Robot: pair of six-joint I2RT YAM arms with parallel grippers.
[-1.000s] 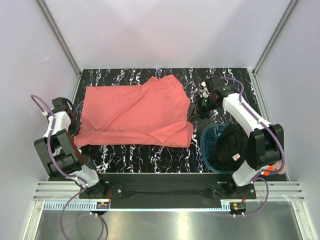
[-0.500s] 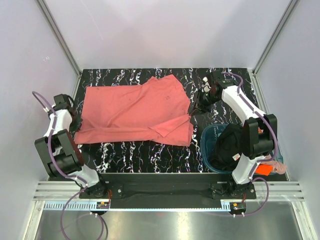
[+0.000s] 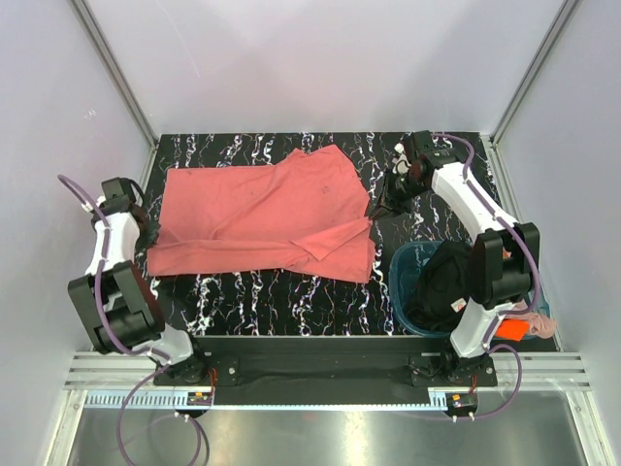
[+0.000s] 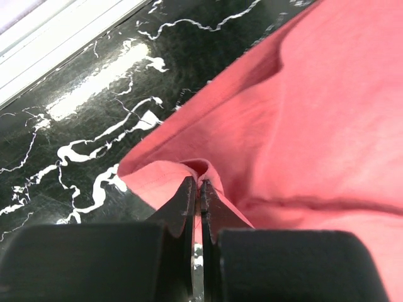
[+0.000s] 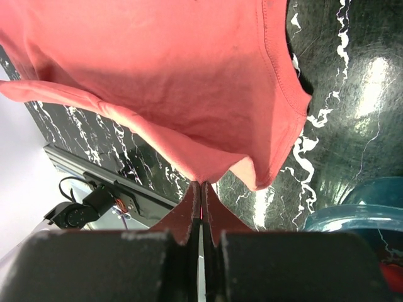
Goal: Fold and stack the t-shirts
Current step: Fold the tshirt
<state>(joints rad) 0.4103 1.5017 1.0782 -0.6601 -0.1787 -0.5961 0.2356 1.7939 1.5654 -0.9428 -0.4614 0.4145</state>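
The large salmon-red t-shirt lies spread across the black marbled table. My left gripper is at its left edge, shut on a pinch of the shirt's edge. My right gripper is at its right edge, shut on the fabric and holding it lifted off the table. A black t-shirt with a small red mark sits in the teal basket. An orange and a pale pink shirt lie right of the basket.
The teal basket stands at the near right, close below my right arm. The table's front rail runs along the near edge. White enclosure walls stand on the left, back and right.
My right gripper has moved slightly toward the back, holding up the shirt's right edge. The shirt's near edge has shifted and a fold remains at its near right. My left gripper edged slightly.
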